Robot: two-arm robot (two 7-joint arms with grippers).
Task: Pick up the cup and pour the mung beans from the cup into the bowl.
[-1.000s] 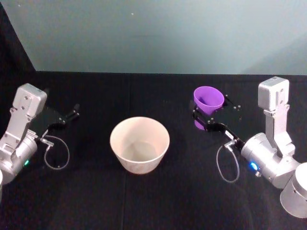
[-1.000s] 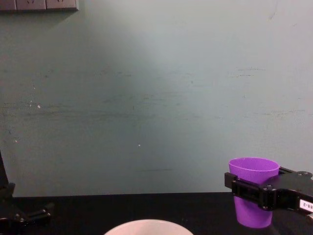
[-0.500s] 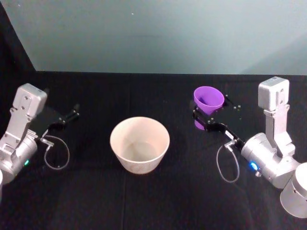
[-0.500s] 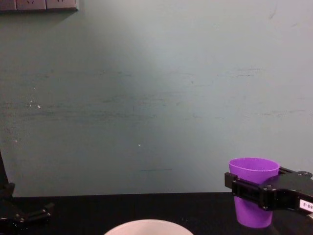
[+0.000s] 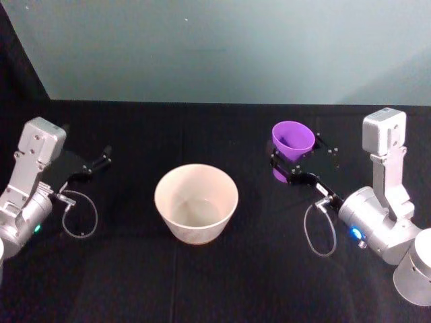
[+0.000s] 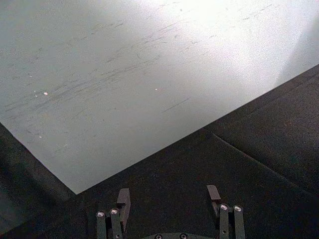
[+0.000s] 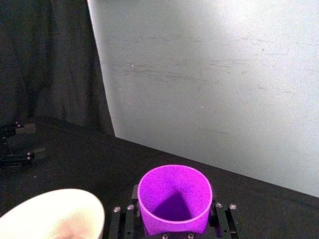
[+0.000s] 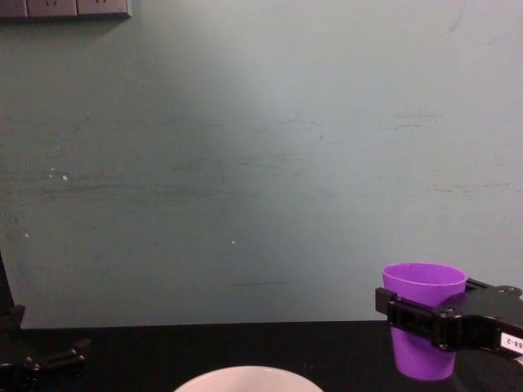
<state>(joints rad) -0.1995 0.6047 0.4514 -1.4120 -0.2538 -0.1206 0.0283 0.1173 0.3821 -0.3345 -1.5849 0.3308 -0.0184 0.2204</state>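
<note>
1. Currently the cup (image 5: 292, 140) is held upright to the right of the bowl (image 5: 192, 232), well apart from it. The right gripper (image 5: 295, 156) is clamped on it, one black finger on each side of the purple wall below the rim. I judge the level hold is meant to keep the contents in until the cup is over the bowl.
2. Whether the cup's base is clear of the black table (image 5: 202, 282) cannot be told.
3. From the right wrist view the cup's inside is purple with a dark shadow at the bottom. Whether the mung beans lie there cannot be told. The bowl's inside looks pale and bare, so I judge the pour is not yet done.
4. The bowl sits open-mouthed between the two arms, within reach of a sideways carry from the right.
5. The left gripper (image 5: 96, 163) is parked well to the left of the bowl, its fingers spread wide with nothing between them. It has no evident part in this step.
6. A small white label (image 8: 511, 341) sits on the right gripper's body. Its characters run off the edge and cannot be read with confidence.
</note>
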